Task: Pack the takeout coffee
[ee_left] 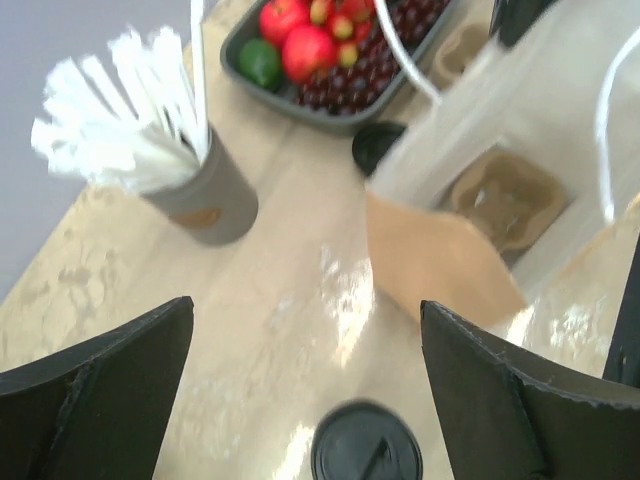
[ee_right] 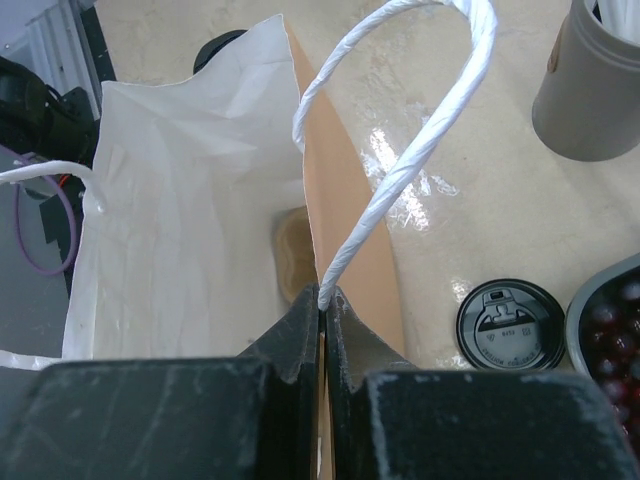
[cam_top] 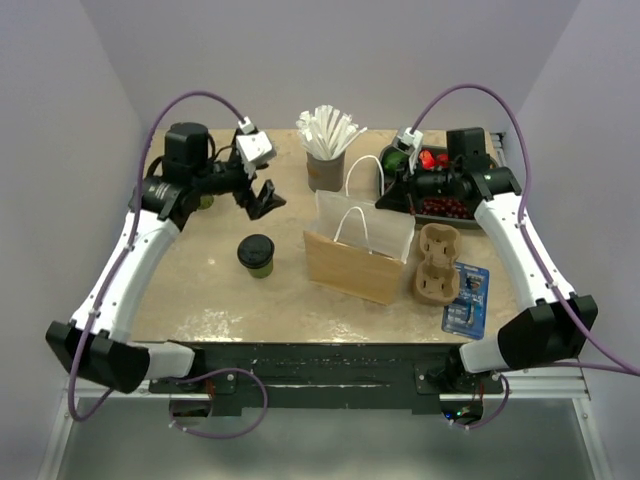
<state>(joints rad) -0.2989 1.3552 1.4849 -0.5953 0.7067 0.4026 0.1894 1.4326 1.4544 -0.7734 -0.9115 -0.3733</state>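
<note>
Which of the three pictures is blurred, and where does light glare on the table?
Left wrist view: blurred throughout, the straws and fruit tray smeared, glare on the table. Right wrist view: sharp, the paper bag crisp, a bright glare patch beside its handle. Top view: sharp, evenly lit, only soft shadows.

A grey cup of white straws [cam_top: 325,165] stands near a dark fruit tray [ee_left: 325,120], with a spare black lid [ee_right: 509,324] just beside the tray. A cardboard cup holder [cam_top: 437,262] seems to touch a blue packet [cam_top: 468,300].
</note>
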